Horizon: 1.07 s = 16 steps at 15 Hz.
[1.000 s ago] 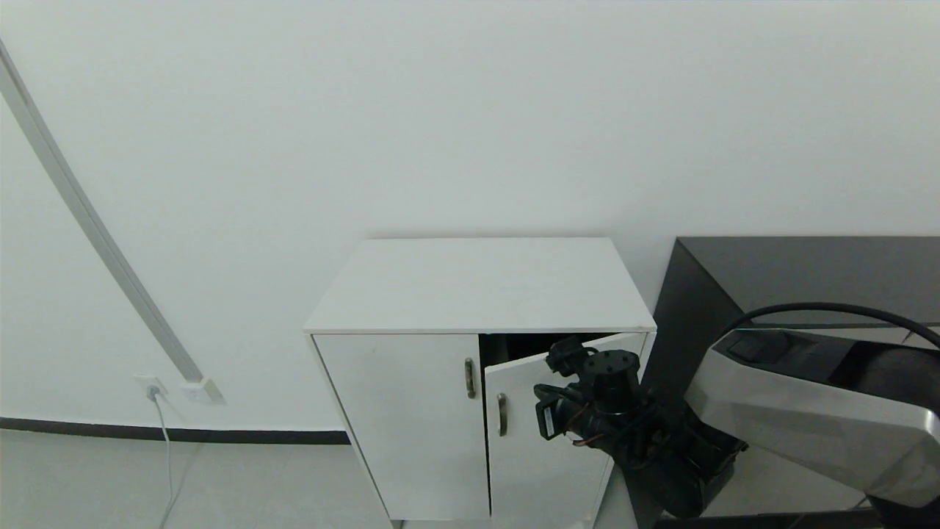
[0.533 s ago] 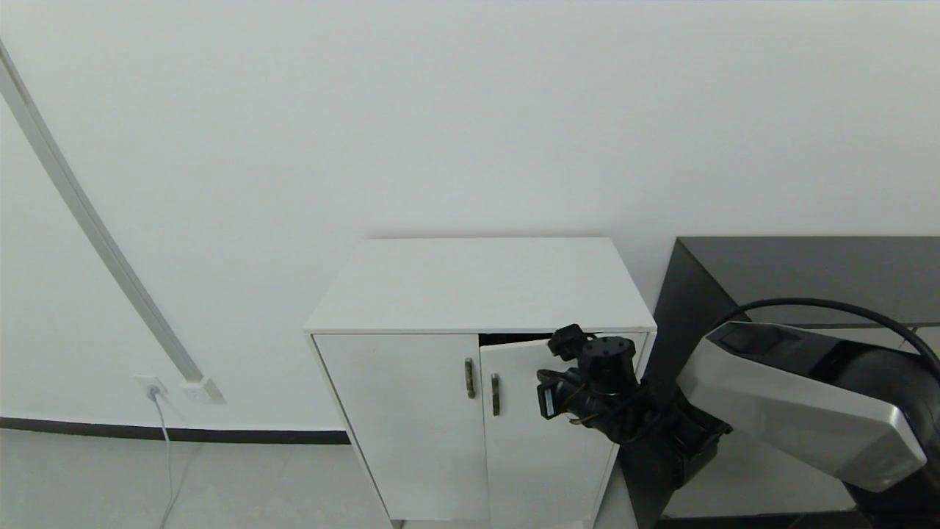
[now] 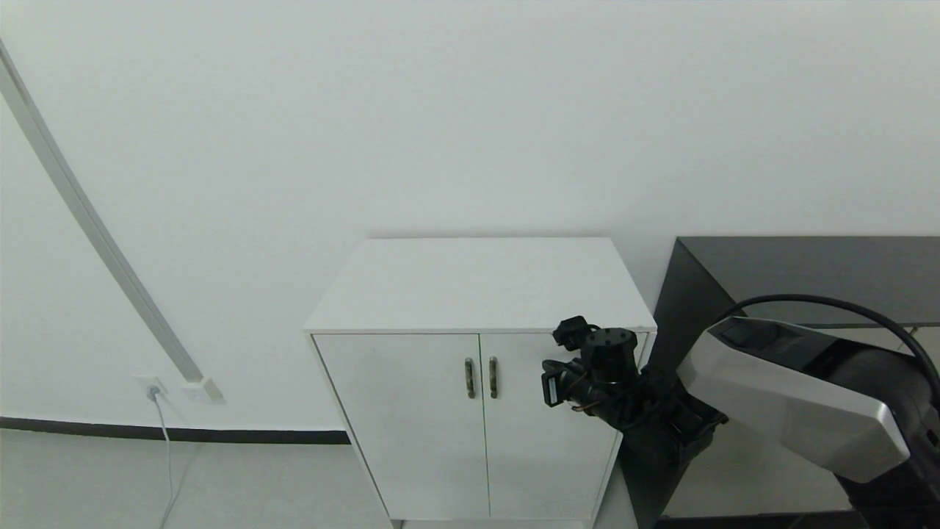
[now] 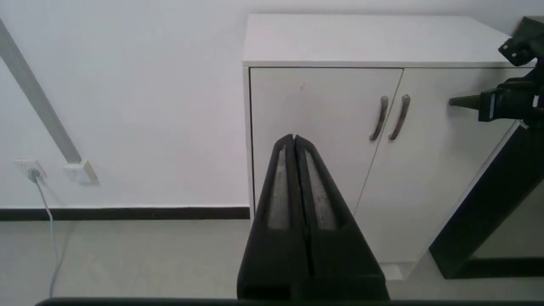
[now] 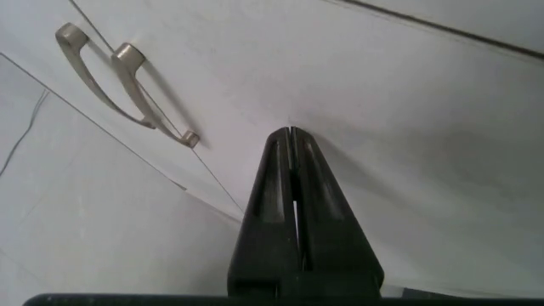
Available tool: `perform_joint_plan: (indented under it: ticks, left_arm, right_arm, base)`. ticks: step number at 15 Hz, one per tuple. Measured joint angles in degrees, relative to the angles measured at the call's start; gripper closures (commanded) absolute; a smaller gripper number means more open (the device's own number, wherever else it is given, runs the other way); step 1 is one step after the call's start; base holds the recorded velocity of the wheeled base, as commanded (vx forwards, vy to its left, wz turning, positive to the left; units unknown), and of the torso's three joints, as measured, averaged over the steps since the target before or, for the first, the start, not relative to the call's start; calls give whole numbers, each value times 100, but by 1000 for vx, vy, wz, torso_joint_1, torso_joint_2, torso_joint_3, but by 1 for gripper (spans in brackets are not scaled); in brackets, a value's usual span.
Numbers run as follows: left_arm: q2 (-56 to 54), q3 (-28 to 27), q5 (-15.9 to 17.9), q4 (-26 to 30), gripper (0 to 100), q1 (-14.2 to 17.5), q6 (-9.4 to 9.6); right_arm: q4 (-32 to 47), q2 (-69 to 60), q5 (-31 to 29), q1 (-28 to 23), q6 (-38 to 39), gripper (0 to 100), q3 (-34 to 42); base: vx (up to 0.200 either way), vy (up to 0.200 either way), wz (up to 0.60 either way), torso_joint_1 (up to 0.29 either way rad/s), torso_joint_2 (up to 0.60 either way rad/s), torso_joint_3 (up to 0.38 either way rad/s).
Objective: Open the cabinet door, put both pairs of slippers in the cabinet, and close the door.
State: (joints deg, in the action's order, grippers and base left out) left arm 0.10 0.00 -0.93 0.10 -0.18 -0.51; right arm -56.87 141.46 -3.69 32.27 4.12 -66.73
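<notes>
Evidently finishing the closing push: right gripper (image 5: pixel 291 136) pinched fully together, holding nothing, tip seemingly touching the right door (image 3: pixel 529 455) of the cabinet (image 3: pixel 481 283), beside the handles (image 3: pixel 493 377) and not on them, since pushing needs no grasp. That door flush with the left door (image 3: pixel 400 419), no gap under the cabinet's top. Left gripper (image 4: pixel 294 140) likewise closed and empty, parked well apart in front of the cabinet, clear of any door swing. Slippers probably inside already.

Bare indoor room — white cabinet (image 3: pixel 477 286), plain wall (image 3: pixel 470 110), power socket (image 3: pixel 150 385), grey floor (image 3: pixel 88 485)
</notes>
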Motion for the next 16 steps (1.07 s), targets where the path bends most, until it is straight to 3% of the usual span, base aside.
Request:
perform_joint_plan:
  ticks: [4, 8, 12, 16]
  left_arm:
    - [0, 0, 4, 0, 100, 2, -4]
    - [0, 0, 15, 0, 100, 0, -6]
    - [0, 0, 9, 0, 100, 0, -9]
    - [0, 0, 9, -2, 100, 0, -9]
  right_arm:
    - [-48, -113, 2, 52, 0, 100, 238]
    - [-414, -627, -24, 179, 1, 100, 940]
    - [-1123, -1442, -54, 204, 11, 100, 2283]
    - [-2444, -2269, -90, -22, 6, 100, 4089]
  base:
    - [0, 0, 0, 0, 0, 0]
    - [0, 0, 0, 0, 0, 0]
    - [0, 0, 0, 0, 0, 0]
    - [0, 0, 0, 0, 0, 0]
